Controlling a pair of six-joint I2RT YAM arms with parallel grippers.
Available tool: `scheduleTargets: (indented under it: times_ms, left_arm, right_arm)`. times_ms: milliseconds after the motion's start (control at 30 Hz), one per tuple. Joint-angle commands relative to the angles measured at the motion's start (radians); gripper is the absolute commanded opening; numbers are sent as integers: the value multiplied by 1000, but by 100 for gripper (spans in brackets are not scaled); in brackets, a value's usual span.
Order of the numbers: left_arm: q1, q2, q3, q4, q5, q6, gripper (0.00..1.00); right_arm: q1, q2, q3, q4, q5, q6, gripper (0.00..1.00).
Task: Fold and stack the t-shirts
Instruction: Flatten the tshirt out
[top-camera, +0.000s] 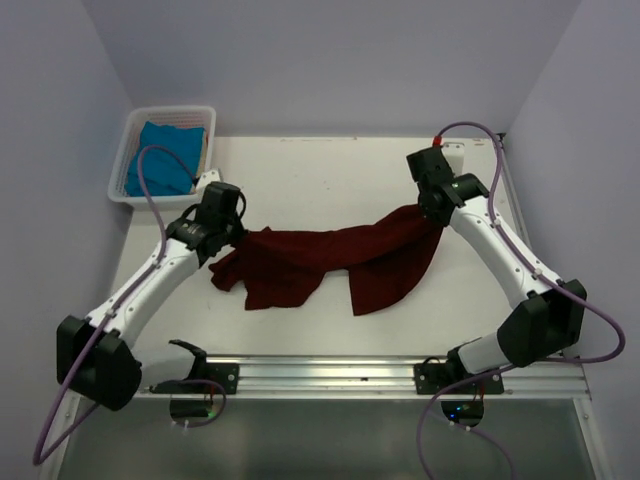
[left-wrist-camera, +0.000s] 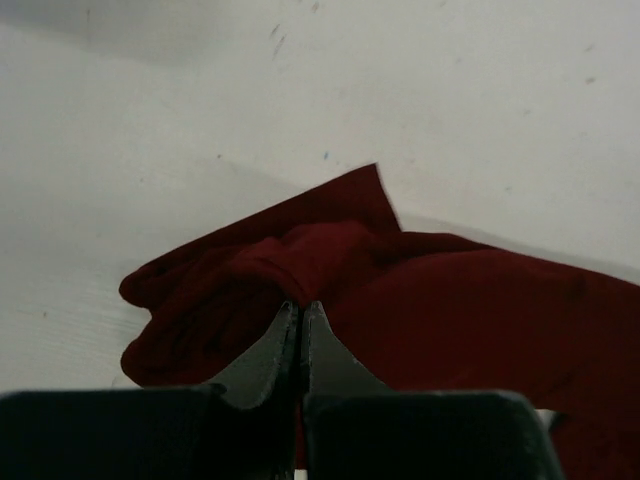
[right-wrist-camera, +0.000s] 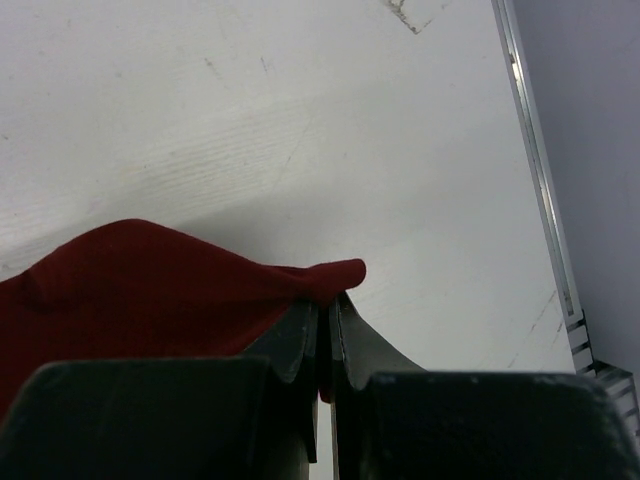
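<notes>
**Stretching the maroon shirt between two pinches**

Holding opposite ends of the dark maroon t-shirt (top-camera: 330, 262), the two arms appear to have its upper edge raised off the table (top-camera: 320, 170). The left gripper (left-wrist-camera: 300, 306) has its jaws pressed together on a bunched wad at the shirt's left end. The right gripper (right-wrist-camera: 328, 300) pinches a thin lip of cloth at the right end, a little farther back. Between them the fabric sags, and its near part lies crumpled on the table. The teal t-shirt (top-camera: 160, 160) sits in the white basket (top-camera: 172, 110) at the far left corner, not yet folded.

The right pinch looks shallow, so pulling the ends further apart could slip that lip free and drop the shirt. The left wad may hold several layers, so the cloth might not spread flat. The loose flap hanging near the right could tuck under when the shirt is lowered, giving a crooked fold.
</notes>
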Motion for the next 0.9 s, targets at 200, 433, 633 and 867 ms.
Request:
scheduleTargets:
  times_ms: [200,433,633,867]
  left_arm:
    - [62,293,45,319,-139,19,0]
    - [130,439,145,480,-113,129,1]
    - [127,404,167,368,-30,139,100]
    - [26,125,29,71,79,53,100]
  right_arm:
    - [-63,152,62,95,-21,2,0]
    - [-73,185,41,130,-39,6,0]
    - [-73,177,18,153,-84,0,0]
    - [-73,194,21,145,-104,6,22]
